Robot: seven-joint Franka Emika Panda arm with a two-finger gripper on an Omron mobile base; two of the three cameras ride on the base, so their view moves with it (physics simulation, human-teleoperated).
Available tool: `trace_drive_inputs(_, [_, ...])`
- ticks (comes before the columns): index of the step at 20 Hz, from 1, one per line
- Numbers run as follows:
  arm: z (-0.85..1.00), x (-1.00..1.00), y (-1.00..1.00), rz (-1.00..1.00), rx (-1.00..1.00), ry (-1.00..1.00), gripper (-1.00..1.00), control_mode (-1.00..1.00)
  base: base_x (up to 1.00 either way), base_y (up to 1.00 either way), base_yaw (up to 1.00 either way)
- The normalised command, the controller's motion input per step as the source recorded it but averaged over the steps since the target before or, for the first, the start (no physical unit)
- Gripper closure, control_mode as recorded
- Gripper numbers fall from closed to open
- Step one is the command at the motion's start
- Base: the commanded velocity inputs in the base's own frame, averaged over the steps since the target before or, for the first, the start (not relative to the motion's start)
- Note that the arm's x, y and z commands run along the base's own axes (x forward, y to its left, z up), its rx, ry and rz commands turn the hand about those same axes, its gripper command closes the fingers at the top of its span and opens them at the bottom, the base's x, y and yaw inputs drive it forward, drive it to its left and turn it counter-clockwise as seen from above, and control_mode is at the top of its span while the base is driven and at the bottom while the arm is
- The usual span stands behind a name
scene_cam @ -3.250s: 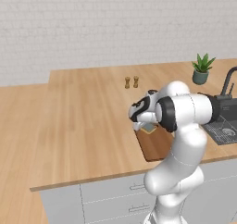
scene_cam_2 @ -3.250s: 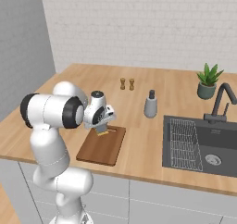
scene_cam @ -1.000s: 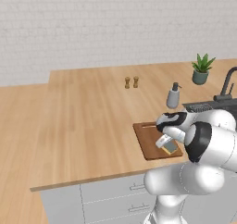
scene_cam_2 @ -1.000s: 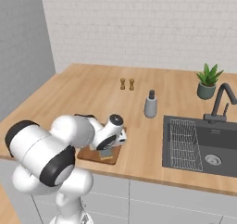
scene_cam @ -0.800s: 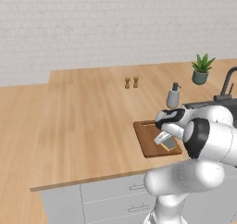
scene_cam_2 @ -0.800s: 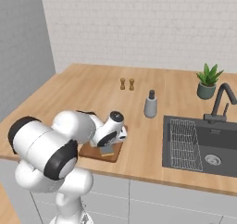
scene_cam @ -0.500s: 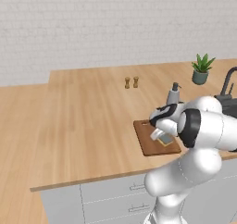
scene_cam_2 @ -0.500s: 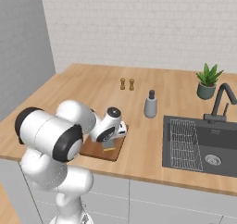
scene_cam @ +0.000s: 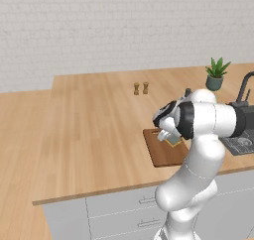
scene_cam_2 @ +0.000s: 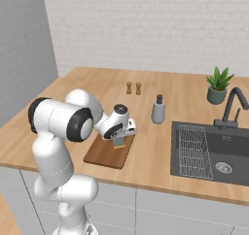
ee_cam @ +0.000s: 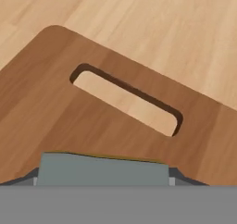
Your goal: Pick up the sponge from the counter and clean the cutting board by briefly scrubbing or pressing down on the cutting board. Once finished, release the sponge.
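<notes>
The dark brown cutting board (scene_cam: 161,154) (scene_cam_2: 103,154) lies on the light-wood counter (scene_cam: 89,130) near its front edge. My gripper (scene_cam: 170,136) (scene_cam_2: 118,139) is shut on the sponge (scene_cam: 174,141) (scene_cam_2: 119,143) and holds it low over the board's far part. In the hand view the sponge (ee_cam: 102,169) shows its grey-blue face with a thin yellow edge, held between my fingertips (ee_cam: 178,176). Just beyond it lies the board's slot handle (ee_cam: 125,100) in the cutting board (ee_cam: 46,102). Whether the sponge touches the wood I cannot tell.
Two small shakers (scene_cam: 141,88) (scene_cam_2: 133,88) stand farther back on the counter. A grey soap dispenser (scene_cam_2: 157,109) stands right of the board, then the dark sink (scene_cam_2: 214,154) with its faucet (scene_cam_2: 232,108). A potted plant (scene_cam_2: 218,86) sits behind the sink.
The gripper has carried the sponge along the board from its near part toward the far slot end. The arm's elbow has swung up.
</notes>
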Motion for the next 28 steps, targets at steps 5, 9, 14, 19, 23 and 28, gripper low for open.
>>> trace_drive_inputs(5, [-0.02, 0.56, -0.36, -0.03, -0.04, -0.02, 1.0, -1.0, 0.0, 0.0, 0.0])
trace_drive_inputs(9, [-0.01, 0.41, -0.25, -0.01, -0.02, -0.03, 1.0, -1.0, 0.0, 0.0, 0.0])
trace_drive_inputs(14, [-0.23, -0.43, 0.03, 0.0, 0.08, -0.01, 1.0, -1.0, 0.0, 0.0, 0.0])
trace_drive_inputs(19, [-0.38, -0.8, 0.04, 0.0, 0.04, -0.06, 1.0, -1.0, 0.0, 0.0, 0.0])
trace_drive_inputs(23, [-0.4, -0.82, 0.0, 0.0, 0.02, -0.07, 1.0, -1.0, 0.0, 0.0, 0.0])
trace_drive_inputs(28, [-0.42, -0.81, 0.0, 0.0, 0.01, -0.07, 1.0, -1.0, 0.0, 0.0, 0.0])
